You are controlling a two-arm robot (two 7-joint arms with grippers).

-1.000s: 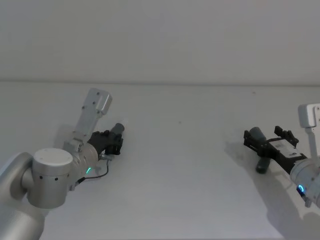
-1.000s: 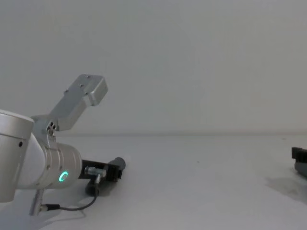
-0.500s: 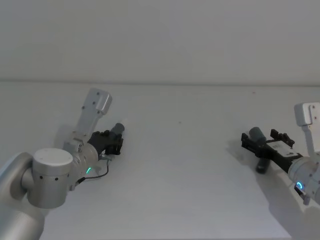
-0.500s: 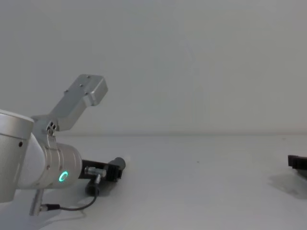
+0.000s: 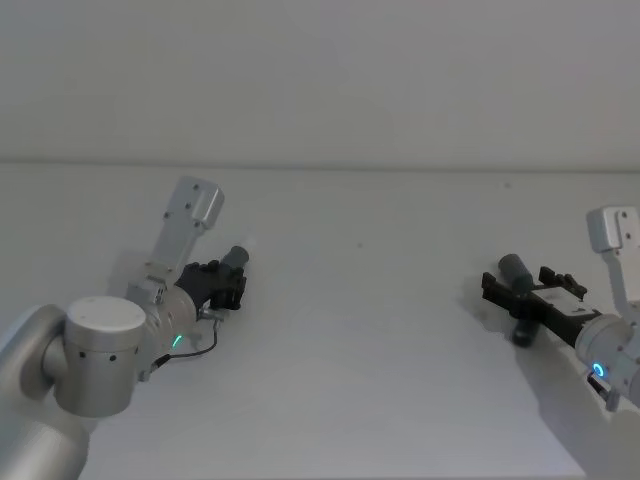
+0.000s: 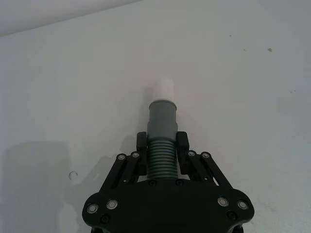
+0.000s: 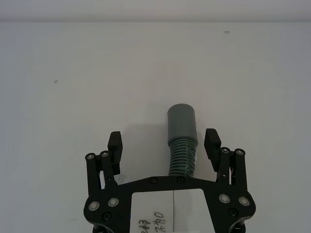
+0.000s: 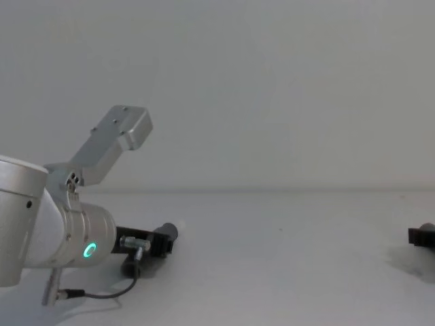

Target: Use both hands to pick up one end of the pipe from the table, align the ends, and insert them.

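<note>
Pale grey wall (image 5: 320, 80) rises behind a plain matte white table (image 5: 380, 350) that carries both pieces of the pipe.

Toward the table's left edge is the left gripper (image 6: 162, 145), black plastic with slim fingers on a silver cylindrical wrist with a green ring light (image 8: 88, 250). Its fingers are pressed together on the ribbed body of a dark-grey ribbed hose piece with a white tip (image 6: 162, 127). The smooth grey cuff (image 6: 162, 116) and the narrower white spigot (image 6: 164, 90) stick out past the fingertips. In the head view they point toward the table's far edge and a little to the right. Whether this piece rests on the table or is just off it cannot be told.

Near the table's right edge the right gripper (image 7: 164, 140), also black plastic, is spread wide and low over the surface. It has one finger on each side of a dark-grey ribbed hose piece with a plain grey cuff (image 7: 182, 141). Neither finger touches the piece, which sits off-centre, nearer one finger than the other. The plain socket end (image 7: 181, 121) reaches beyond the fingertips.

The two pieces are well apart, with bare table between them.
</note>
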